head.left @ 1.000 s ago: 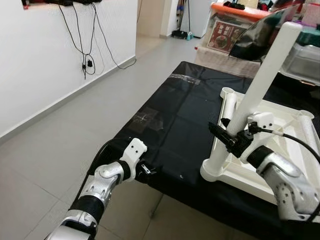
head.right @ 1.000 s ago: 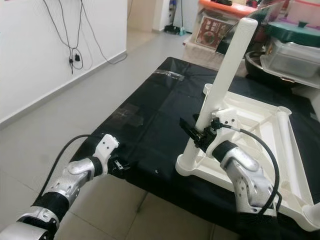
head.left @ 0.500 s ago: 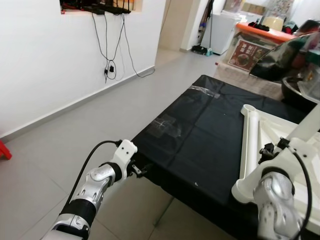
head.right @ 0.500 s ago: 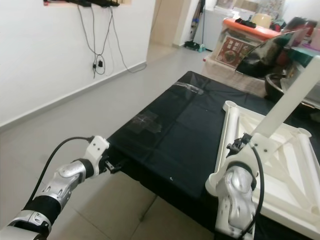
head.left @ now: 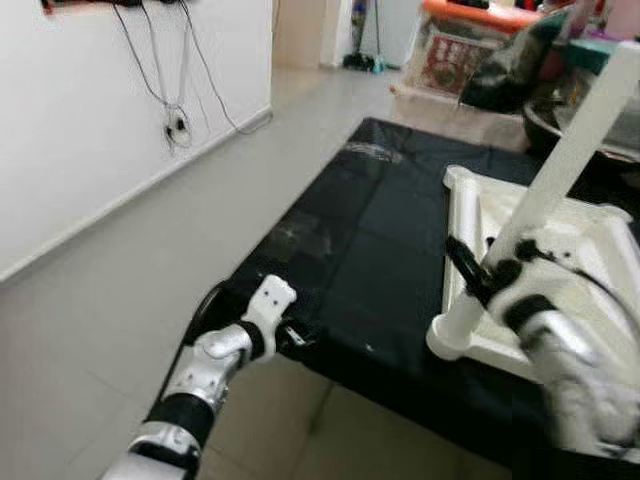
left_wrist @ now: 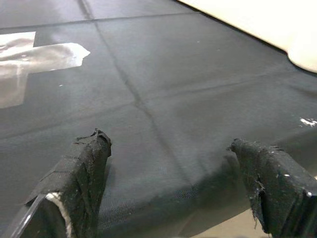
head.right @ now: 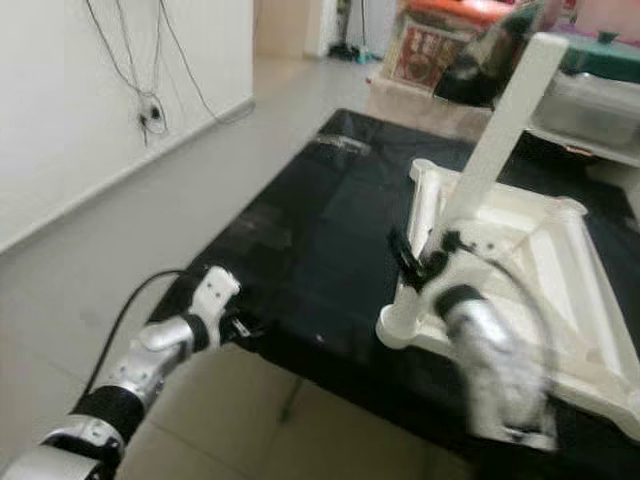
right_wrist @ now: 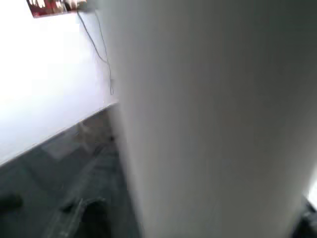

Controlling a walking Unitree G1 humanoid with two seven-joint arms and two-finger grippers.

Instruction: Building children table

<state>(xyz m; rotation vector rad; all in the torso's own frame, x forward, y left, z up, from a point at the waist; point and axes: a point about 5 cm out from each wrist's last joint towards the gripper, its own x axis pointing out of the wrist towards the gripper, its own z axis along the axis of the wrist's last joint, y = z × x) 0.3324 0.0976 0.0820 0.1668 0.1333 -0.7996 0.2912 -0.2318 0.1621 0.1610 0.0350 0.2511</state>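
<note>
A white children's table top point(head.right: 545, 250) lies upside down on a table under a black cloth point(head.left: 370, 230). A long white table leg point(head.left: 560, 160) rises tilted from its near-left corner socket point(head.left: 452, 338). My right gripper point(head.left: 478, 278) is open around the lower part of this leg, and the leg's white surface point(right_wrist: 208, 119) sits right against the right wrist camera. My left gripper point(head.left: 295, 337) hovers at the cloth's near-left edge. It is open, with its black fingers point(left_wrist: 86, 163) spread over bare cloth and holding nothing.
Grey tiled floor point(head.left: 120, 280) lies to the left, bounded by a white wall with hanging cables point(head.left: 170, 110). Boxes and containers point(head.left: 460, 50) crowd the far end. A silver tape patch point(head.left: 295, 235) marks the cloth.
The head camera swung left and back, and the picture is now blurred. The left gripper stands about where it was a second ago; the right gripper and the leg have moved a little to the right.
</note>
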